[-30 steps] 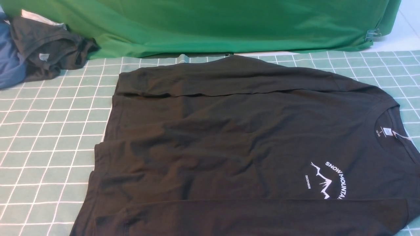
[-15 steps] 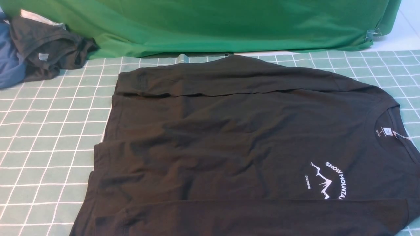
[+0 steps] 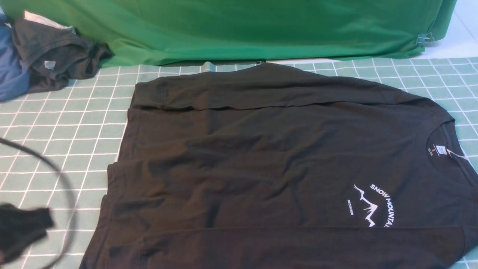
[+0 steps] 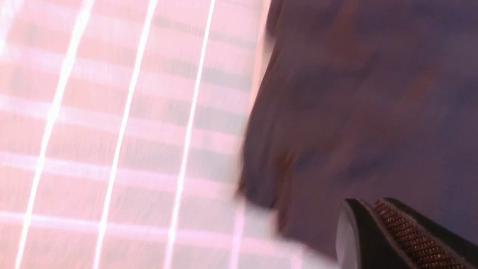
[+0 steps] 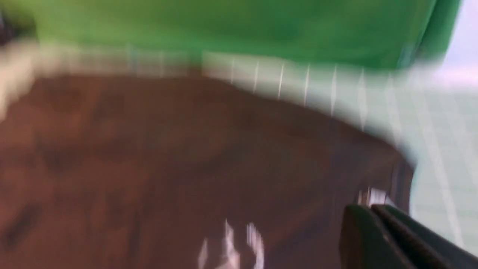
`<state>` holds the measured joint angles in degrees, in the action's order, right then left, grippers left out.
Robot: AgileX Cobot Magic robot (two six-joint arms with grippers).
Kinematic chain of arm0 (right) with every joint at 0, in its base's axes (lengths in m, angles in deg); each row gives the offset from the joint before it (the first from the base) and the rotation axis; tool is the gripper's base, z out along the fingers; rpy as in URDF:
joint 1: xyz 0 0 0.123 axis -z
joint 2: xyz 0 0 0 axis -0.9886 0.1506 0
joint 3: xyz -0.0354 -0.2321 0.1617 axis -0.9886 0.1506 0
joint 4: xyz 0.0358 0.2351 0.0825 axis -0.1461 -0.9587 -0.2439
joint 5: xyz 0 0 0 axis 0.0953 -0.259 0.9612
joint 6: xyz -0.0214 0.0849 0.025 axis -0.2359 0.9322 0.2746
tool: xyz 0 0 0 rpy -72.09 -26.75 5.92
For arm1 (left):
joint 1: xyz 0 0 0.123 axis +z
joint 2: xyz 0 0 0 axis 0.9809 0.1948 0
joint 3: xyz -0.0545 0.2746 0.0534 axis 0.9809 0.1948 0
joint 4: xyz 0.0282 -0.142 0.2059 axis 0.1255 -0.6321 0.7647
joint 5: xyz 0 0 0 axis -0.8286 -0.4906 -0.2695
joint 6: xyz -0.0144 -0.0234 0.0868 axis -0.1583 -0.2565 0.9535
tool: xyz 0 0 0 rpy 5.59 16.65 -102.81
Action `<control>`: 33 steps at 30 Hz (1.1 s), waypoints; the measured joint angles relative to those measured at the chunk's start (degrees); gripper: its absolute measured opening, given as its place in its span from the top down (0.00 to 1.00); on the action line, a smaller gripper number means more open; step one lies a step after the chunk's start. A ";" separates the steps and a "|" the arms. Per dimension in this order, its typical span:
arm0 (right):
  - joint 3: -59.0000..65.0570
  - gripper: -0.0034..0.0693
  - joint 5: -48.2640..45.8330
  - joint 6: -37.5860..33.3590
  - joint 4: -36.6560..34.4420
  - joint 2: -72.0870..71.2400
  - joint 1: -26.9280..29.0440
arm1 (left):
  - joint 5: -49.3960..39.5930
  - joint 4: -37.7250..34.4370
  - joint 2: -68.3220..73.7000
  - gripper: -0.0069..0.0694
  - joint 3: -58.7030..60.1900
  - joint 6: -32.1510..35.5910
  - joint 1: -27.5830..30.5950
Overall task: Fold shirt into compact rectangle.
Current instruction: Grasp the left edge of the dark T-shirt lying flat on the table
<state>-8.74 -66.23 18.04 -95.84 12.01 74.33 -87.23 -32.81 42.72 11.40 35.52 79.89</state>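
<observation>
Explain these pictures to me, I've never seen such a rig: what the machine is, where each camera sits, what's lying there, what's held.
It is a robot with two arms, each ending in jaws. The wide picture looks forward from between them; the two blurred ones come from wrist cameras. A black shirt lies spread on a checked mat, a dark grey garment and a blue garment at far left, green cloth behind. The left arm's jaws and the right arm's jaws are shut, with nothing showing between them.

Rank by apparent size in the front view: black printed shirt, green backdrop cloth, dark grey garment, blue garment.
black printed shirt
green backdrop cloth
dark grey garment
blue garment, partly hidden and cropped
</observation>
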 joint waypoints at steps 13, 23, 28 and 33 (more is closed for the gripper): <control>6.68 0.90 0.71 -1.42 -2.50 5.76 0.00 | 10.10 4.10 20.23 0.91 4.73 0.01 -11.18; 8.20 0.88 2.52 -1.67 -4.50 5.76 -0.06 | 19.15 7.15 31.83 0.79 4.73 -1.31 -12.57; 8.20 0.87 2.96 -1.86 -4.82 5.76 -0.06 | 22.21 7.07 35.39 0.56 4.73 2.00 -12.57; 8.20 0.87 3.20 -2.12 -4.93 5.76 -0.10 | 24.43 6.77 36.54 0.33 4.73 3.44 -12.57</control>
<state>-0.54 -63.03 15.92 -100.78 17.77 74.23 -62.80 -26.04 79.26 16.14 38.96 67.32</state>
